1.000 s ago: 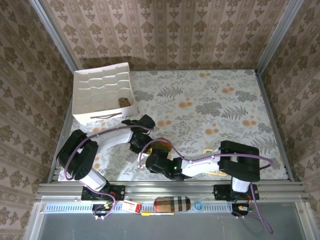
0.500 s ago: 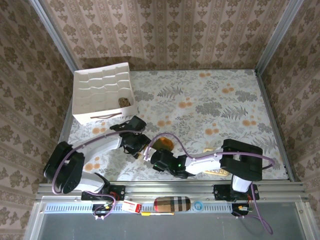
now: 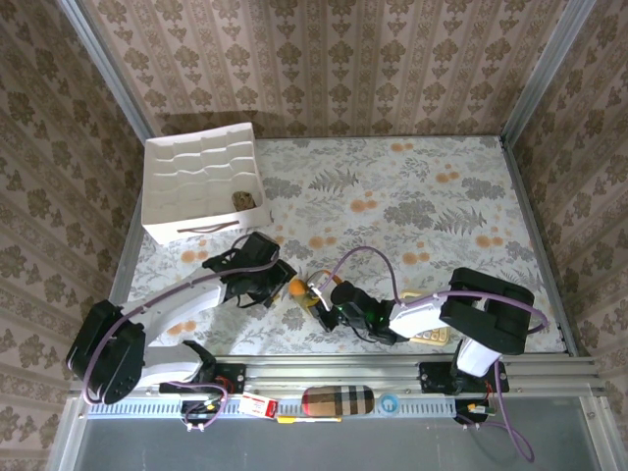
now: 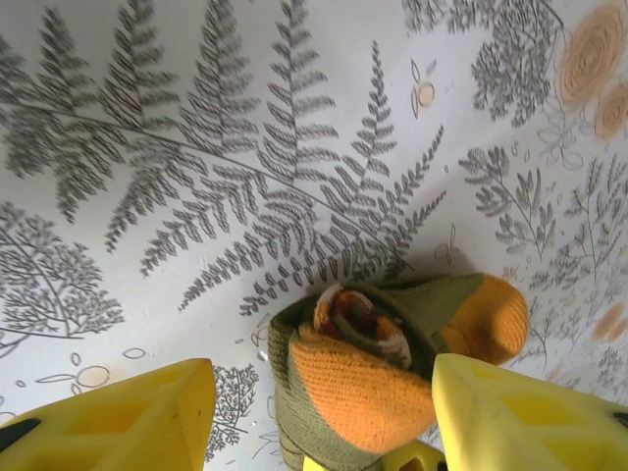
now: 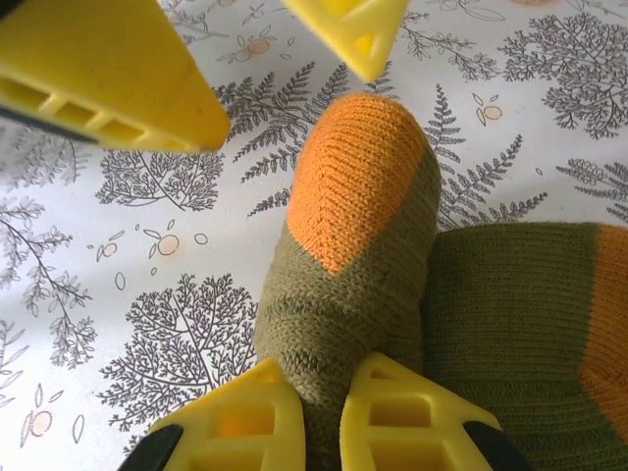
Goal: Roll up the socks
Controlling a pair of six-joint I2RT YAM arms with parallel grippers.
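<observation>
Black-and-white arms (image 3: 186,297), purple cables (image 3: 365,250), apparently ribbed yellow pincer fingers (image 5: 245,422).

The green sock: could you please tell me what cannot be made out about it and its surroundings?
- Right wrist: how much of the green sock the right gripper pinches is hidden behind its fingers.
- Left wrist: the sock's lower end, between the fingers of the left gripper, is cut off by the bottom edge.
- Top external: the right gripper covers part of it; the brown item in the white box is too small to identify.
</observation>
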